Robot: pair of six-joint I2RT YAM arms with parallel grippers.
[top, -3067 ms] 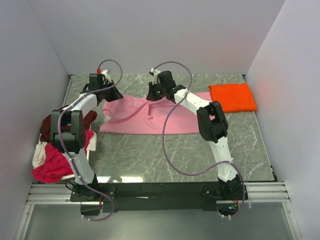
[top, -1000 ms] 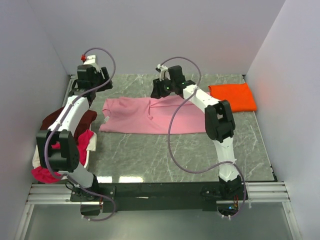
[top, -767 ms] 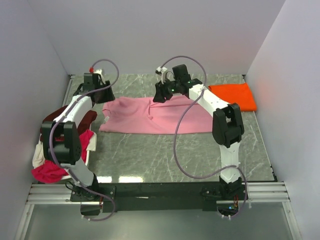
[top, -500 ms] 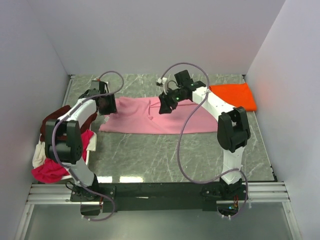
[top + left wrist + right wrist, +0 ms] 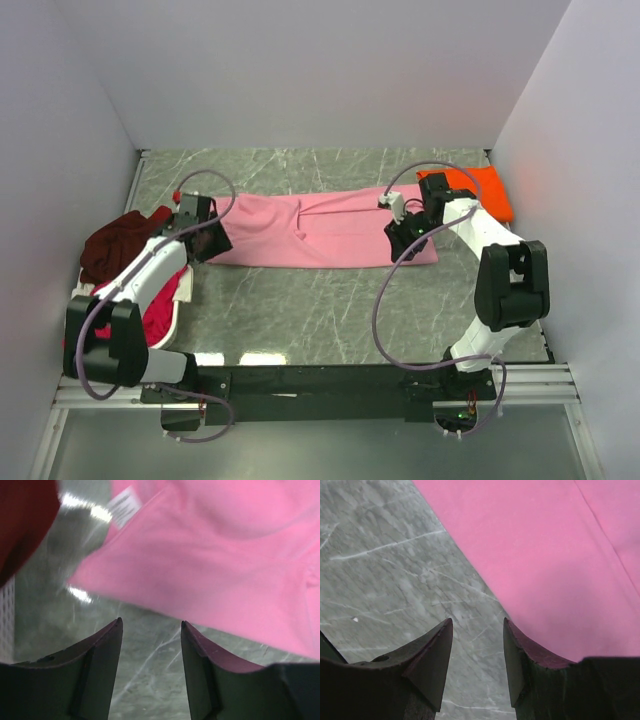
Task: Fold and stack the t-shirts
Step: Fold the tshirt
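Observation:
A light pink t-shirt point(image 5: 310, 228) lies flat as a wide band across the marble table point(image 5: 300, 310). My left gripper point(image 5: 207, 243) hangs at its near left corner. In the left wrist view the gripper point(image 5: 151, 625) is open over bare marble, just short of the pink t-shirt's point(image 5: 225, 570) near hem. My right gripper point(image 5: 402, 240) is near the pink t-shirt's right end. In the right wrist view it point(image 5: 477, 622) is open too, with the pink t-shirt's point(image 5: 560, 555) edge beside the right finger. A folded orange t-shirt point(image 5: 478, 186) lies at the far right.
A heap of t-shirts sits at the left edge: dark maroon point(image 5: 118, 240) and magenta-red point(image 5: 152, 312), over a white mesh basket point(image 5: 6, 620). A white label point(image 5: 125, 505) shows on the pink cloth. Walls close in the left, right and back.
Both grippers have come from the pink t-shirt's far edge toward its near edge, the left to the left corner, the right out toward the right end. The pink t-shirt lies flatter.

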